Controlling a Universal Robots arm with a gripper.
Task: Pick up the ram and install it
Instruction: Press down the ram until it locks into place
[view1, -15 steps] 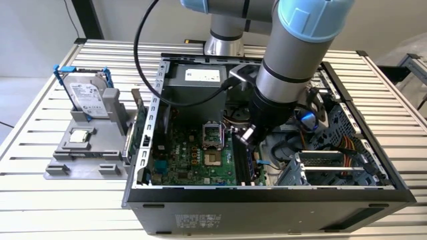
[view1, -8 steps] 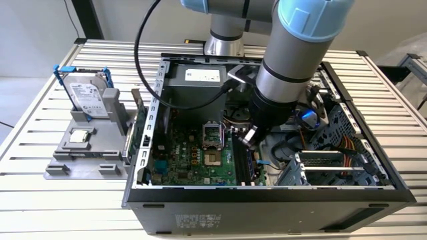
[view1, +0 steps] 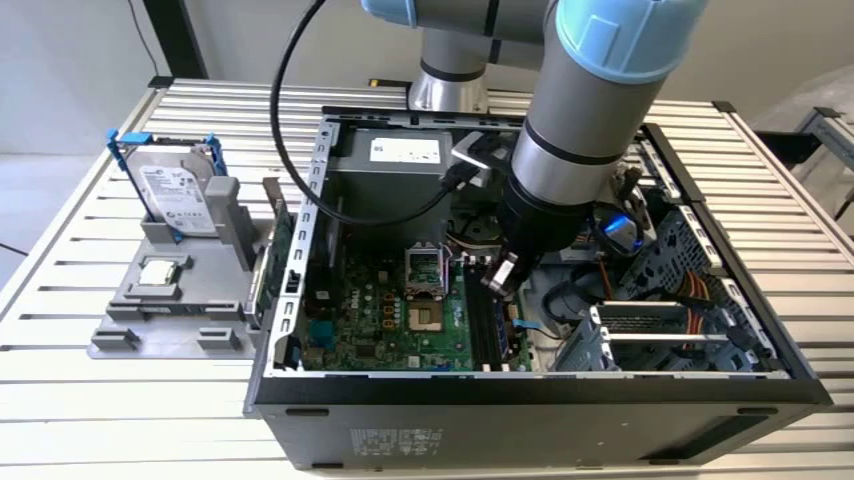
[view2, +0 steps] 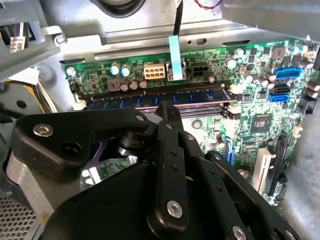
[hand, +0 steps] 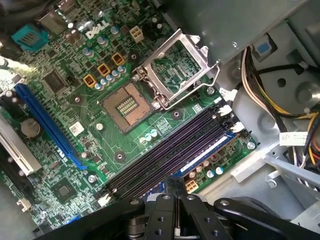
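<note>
The ram (view2: 200, 95) is a long thin stick standing on edge in one of the memory slots of the green motherboard (view1: 387, 310), inside the open computer case (view1: 534, 395). In the first wrist view the ram (hand: 210, 150) lies in the slot nearest the board's edge, beside several bare dark slots (hand: 165, 152). My gripper (view1: 501, 278) reaches down into the case right over those slots. Its black fingers (view2: 167, 112) are shut, with nothing seen between them. The tips sit at the ram's upper edge near its middle; I cannot tell if they touch it.
The bare processor socket (hand: 127, 107) has its metal latch frame (hand: 177, 65) swung up. Cable bundles (hand: 280, 105) and the drive cage (view1: 667, 330) crowd the exterior view's right. Outside the case, a grey holder (view1: 174, 300) carries a silver hard drive in a blue frame (view1: 180, 190) and a small square chip (view1: 160, 270).
</note>
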